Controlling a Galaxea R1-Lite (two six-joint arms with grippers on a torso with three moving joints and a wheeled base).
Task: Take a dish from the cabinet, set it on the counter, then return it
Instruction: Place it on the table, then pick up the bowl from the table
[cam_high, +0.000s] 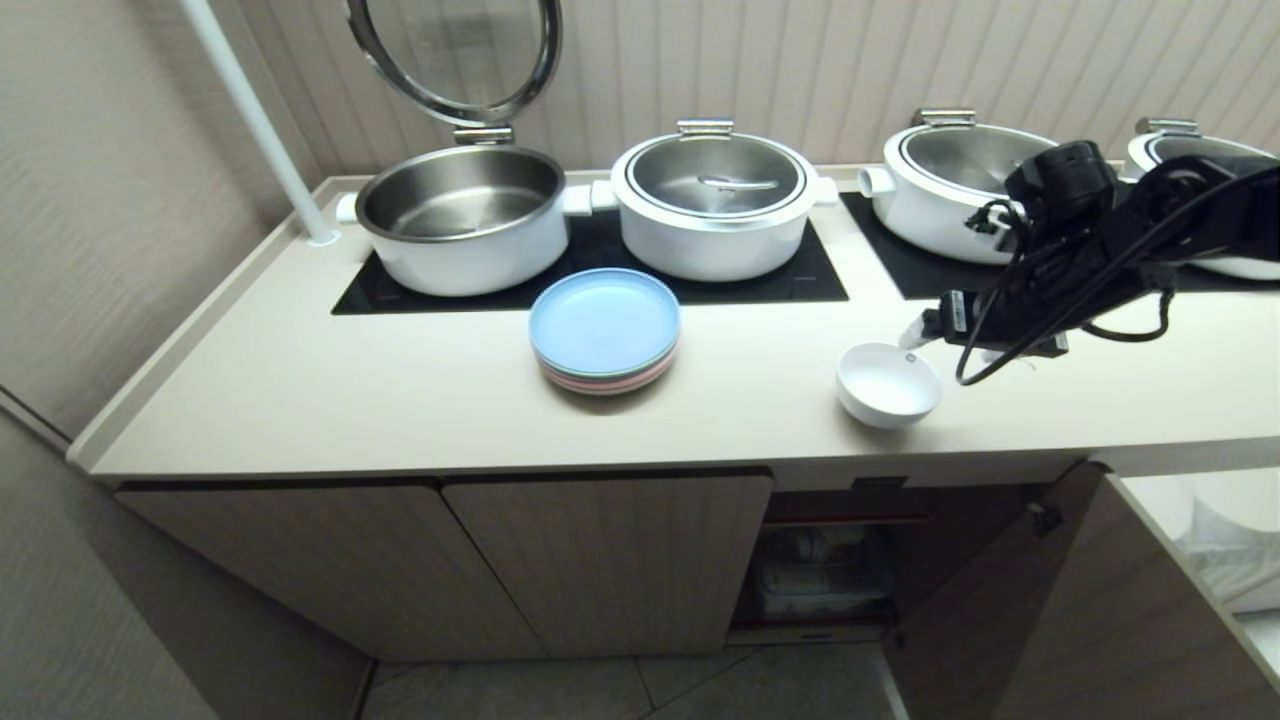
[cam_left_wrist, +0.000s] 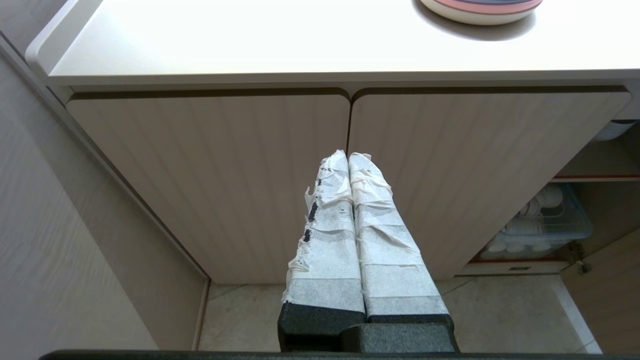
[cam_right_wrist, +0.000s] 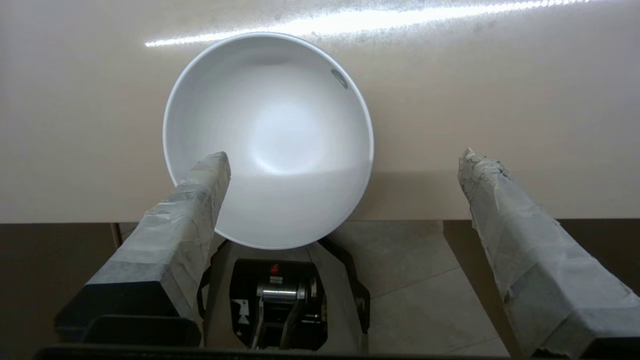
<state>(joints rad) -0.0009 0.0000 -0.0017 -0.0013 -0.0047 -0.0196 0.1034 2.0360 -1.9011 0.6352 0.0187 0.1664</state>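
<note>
While your left claw (cam_left_wrist: 348, 165) hangs low in front of the two closed ribbed doors with its taped fingers pressed together, the cabinet (cam_high: 820, 560) stands open at its right-hand bay, where you can see a clear bin of white dishes (cam_left_wrist: 542, 222) on the inner shelf. Above it, the dish (cam_high: 888, 383) sits upright on the surface (cam_high: 400, 400), close to the front edge and just beside your right claw (cam_high: 925, 335). That claw is spread wide and grips nothing: in the right wrist view one taped finger (cam_right_wrist: 200, 185) crosses over the dish's rim and the other stands clear off to the side of it. To the left of the dish, well apart, you have the stack of blue and pink plates (cam_high: 605, 328). Farthest back, the white pots (cam_high: 715, 205) rest on the black cooktop panels (cam_high: 800, 275), the leftmost with its lid (cam_high: 455, 60) raised.
</note>
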